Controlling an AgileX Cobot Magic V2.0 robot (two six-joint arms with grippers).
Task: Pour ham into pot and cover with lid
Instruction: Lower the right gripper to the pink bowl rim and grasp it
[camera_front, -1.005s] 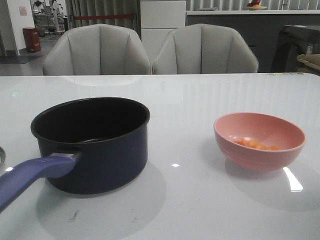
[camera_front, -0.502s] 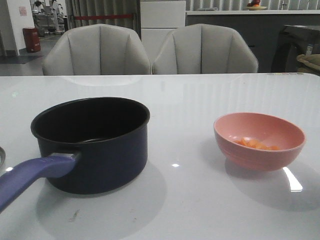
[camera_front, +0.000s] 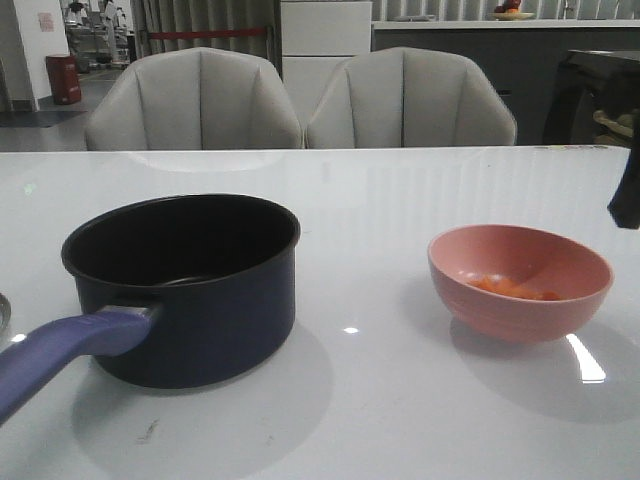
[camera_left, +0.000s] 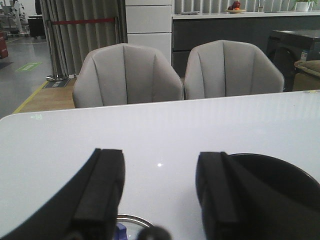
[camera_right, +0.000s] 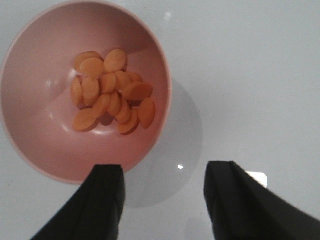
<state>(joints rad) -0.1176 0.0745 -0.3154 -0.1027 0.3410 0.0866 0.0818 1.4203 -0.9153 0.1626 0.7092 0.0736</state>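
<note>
The dark navy pot (camera_front: 190, 300) stands at the left of the table, its purple-blue handle (camera_front: 60, 350) pointing to the near left; its inside looks empty. The ham (camera_front: 510, 288) lies in a pink bowl (camera_front: 530, 320) at the right. In the right wrist view my right gripper (camera_right: 165, 200) is open above the table, next to the bowl (camera_right: 45, 150) holding several ham slices (camera_right: 110, 92). My left gripper (camera_left: 160, 200) is open, above the lid's steel rim (camera_left: 132, 218), with the pot (camera_left: 280, 185) beside it. Most of the lid is hidden.
Two grey chairs (camera_front: 300, 100) stand behind the table's far edge. A dark part of the right arm (camera_front: 625, 195) shows at the right edge of the front view. A grey sliver (camera_front: 2, 315) sits at the left edge by the handle.
A dark part of the right arm has come into the front view at the right edge, and the bowl now looks slightly shaded. Pot and bowl have not moved.
</note>
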